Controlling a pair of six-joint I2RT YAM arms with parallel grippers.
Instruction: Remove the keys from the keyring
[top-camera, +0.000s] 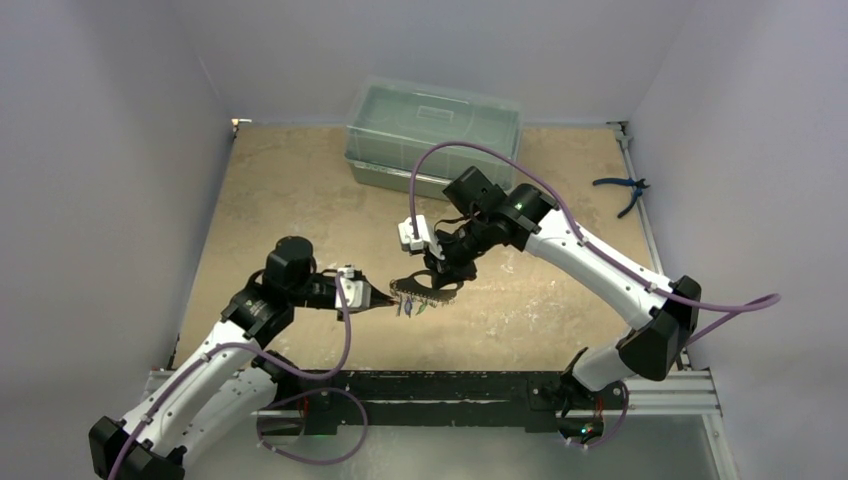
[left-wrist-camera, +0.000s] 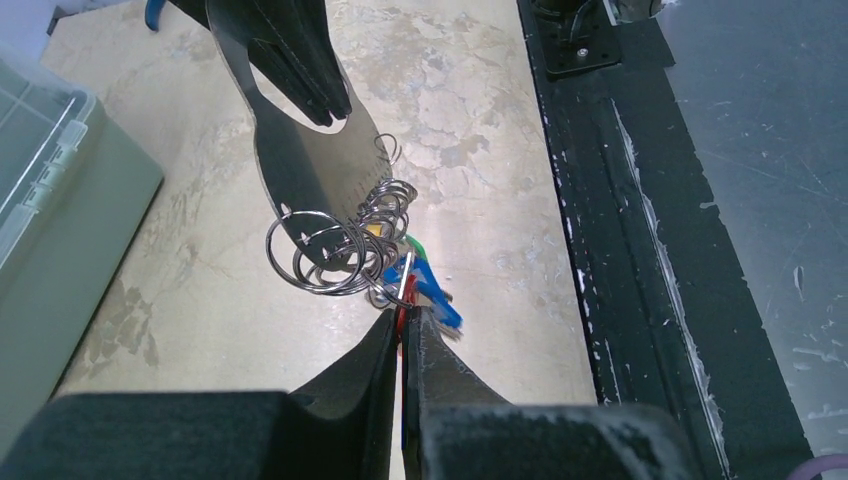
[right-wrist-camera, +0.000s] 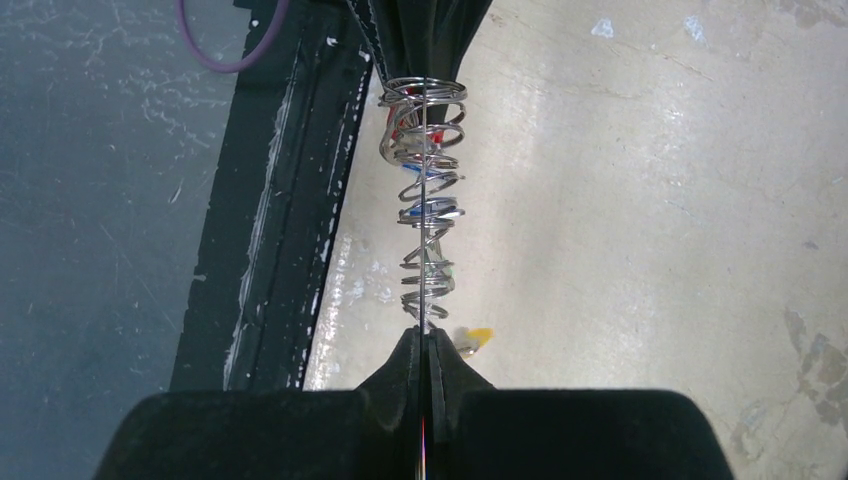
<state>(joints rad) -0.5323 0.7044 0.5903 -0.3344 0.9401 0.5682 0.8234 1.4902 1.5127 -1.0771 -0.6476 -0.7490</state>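
Note:
The keyring (top-camera: 432, 288) is a flat shiny grey plate (left-wrist-camera: 300, 170) with several wire rings (left-wrist-camera: 330, 255) along its edge. My right gripper (top-camera: 443, 268) is shut on the plate and holds it above the table; its wrist view shows the plate edge-on (right-wrist-camera: 424, 200) between the closed fingertips (right-wrist-camera: 424, 335). The keys (top-camera: 413, 306) hang from the rings: blue (left-wrist-camera: 432, 292), green (left-wrist-camera: 416, 243), a yellow one (right-wrist-camera: 478, 337). My left gripper (top-camera: 385, 296) is shut (left-wrist-camera: 403, 318) on a red key (left-wrist-camera: 400, 314) at the plate's end.
A clear plastic lidded box (top-camera: 432, 135) stands at the back of the table, seen also at the left wrist view's left edge (left-wrist-camera: 40, 200). Blue-handled pliers (top-camera: 625, 190) lie at the far right. A black rail (top-camera: 450, 385) runs along the near edge.

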